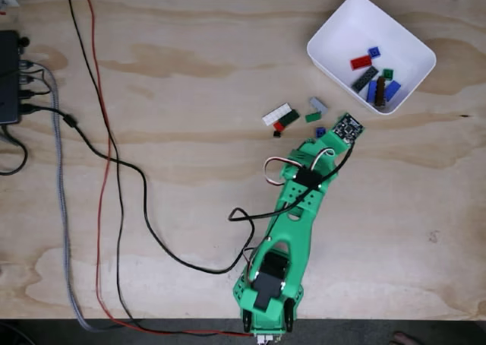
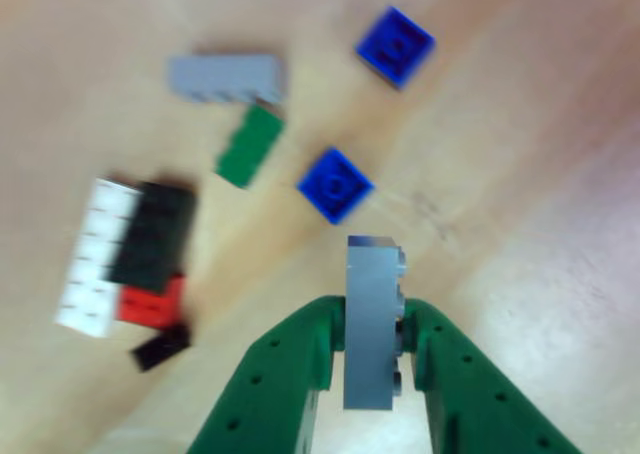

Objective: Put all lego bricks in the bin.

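Observation:
In the other view my gripper (image 2: 372, 319) is shut on a grey lego brick (image 2: 372, 324), held on edge between the green fingers (image 2: 290, 374) above the table. Two blue bricks (image 2: 335, 184) (image 2: 395, 46) lie just ahead. Further left are a grey brick (image 2: 225, 77), a green one (image 2: 250, 146), and a cluster of white (image 2: 97, 257), dark (image 2: 153, 236), red (image 2: 150, 302) and small black (image 2: 160, 346) pieces. In the fixed view the white bin (image 1: 357, 30) sits at the upper right holding several bricks (image 1: 360, 61). The green arm (image 1: 304, 200) reaches towards the loose bricks (image 1: 277, 114).
Black, red and grey cables (image 1: 106, 155) run down the left half of the plywood table in the fixed view, some from a black box (image 1: 9, 79) at the left edge, the red one from the top edge. A small circuit board (image 1: 349, 127) rides on the arm's tip, between the loose bricks and the bin.

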Controlling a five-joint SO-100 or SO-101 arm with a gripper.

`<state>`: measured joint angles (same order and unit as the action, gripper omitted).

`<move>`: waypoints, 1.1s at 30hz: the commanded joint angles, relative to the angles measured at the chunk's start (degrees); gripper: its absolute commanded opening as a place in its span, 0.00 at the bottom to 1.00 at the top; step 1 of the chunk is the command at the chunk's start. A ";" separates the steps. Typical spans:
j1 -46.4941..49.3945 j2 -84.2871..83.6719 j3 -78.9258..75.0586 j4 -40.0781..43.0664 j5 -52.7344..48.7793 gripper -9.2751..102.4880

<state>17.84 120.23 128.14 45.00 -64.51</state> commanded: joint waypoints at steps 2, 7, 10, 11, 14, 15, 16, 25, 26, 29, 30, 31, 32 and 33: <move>-1.49 1.32 -28.83 7.29 1.58 0.08; 2.11 -31.73 -57.57 0.09 -2.37 0.08; 3.96 -46.05 -70.58 2.72 -2.90 0.08; 4.57 -49.22 -72.33 3.34 -2.90 0.08; 5.45 -55.99 -72.95 4.13 -2.55 0.08; 5.71 -57.57 -72.51 4.13 -1.93 0.09; 5.89 -58.71 -71.89 4.04 -1.32 0.15; 6.94 -46.14 -70.31 2.64 6.50 0.35; 7.03 -41.66 -69.79 3.96 7.03 0.36; 7.38 -23.64 -63.19 6.94 7.47 0.36; 6.86 -17.14 -59.77 8.44 6.86 0.36; 5.98 -10.72 -55.72 9.49 6.33 0.36; 4.57 -4.31 -50.10 10.20 4.75 0.36; 2.37 1.23 -43.77 11.43 2.99 0.35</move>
<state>24.08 81.83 74.36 53.70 -58.54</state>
